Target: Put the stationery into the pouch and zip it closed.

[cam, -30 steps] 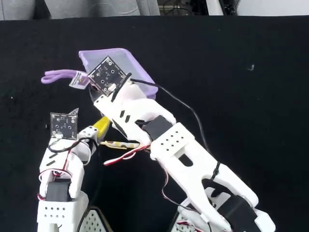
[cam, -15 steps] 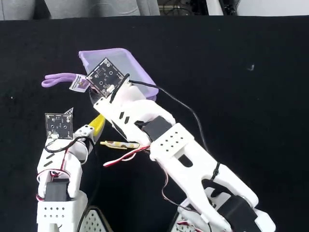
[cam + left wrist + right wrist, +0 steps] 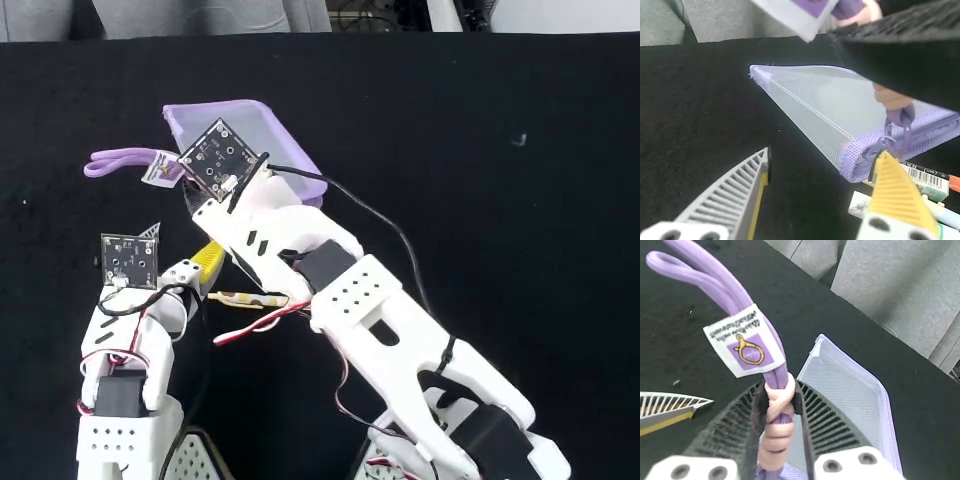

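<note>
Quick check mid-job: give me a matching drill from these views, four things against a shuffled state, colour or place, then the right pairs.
Things:
1. right gripper
2. left gripper
3. pouch
4. pens

States:
A. open, near the zip pull
B. lying on the table, outside the pouch
C. shut on the purple strap
D. see-through purple mesh

Pairs: 1-C, 2-A, 3-D, 4-B

Light bright, even, diffuse. Matte black table swallows shadows; the white right arm reads bright. Faint sheen on pouch mesh.
</note>
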Available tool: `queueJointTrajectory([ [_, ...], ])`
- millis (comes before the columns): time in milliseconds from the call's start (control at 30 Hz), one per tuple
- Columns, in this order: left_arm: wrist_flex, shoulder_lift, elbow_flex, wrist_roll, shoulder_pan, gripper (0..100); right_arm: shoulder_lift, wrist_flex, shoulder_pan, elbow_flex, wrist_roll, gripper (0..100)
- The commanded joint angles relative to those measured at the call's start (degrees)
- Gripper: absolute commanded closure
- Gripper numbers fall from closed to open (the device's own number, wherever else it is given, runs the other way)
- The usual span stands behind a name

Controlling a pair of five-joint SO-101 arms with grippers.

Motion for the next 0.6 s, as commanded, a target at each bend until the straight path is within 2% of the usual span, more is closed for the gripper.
queueJointTrajectory([
  [0,-1.2,-0.4,1.1,0.6,0.4,67,-3.1,-1.1,-1.0,-0.6,-0.1,98.8],
  [300,-1.1,-0.4,1.1,0.6,0.3,67,-3.6,-0.3,-1.1,-0.6,-0.2,98.8],
  [433,-1.1,-0.4,1.1,0.6,0.3,67,-8.3,3.3,-3.3,-0.3,-0.7,98.8],
  [567,-1.1,-0.4,1.1,0.6,0.3,67,-12.6,1.3,-3.4,3.6,-1.3,98.8],
])
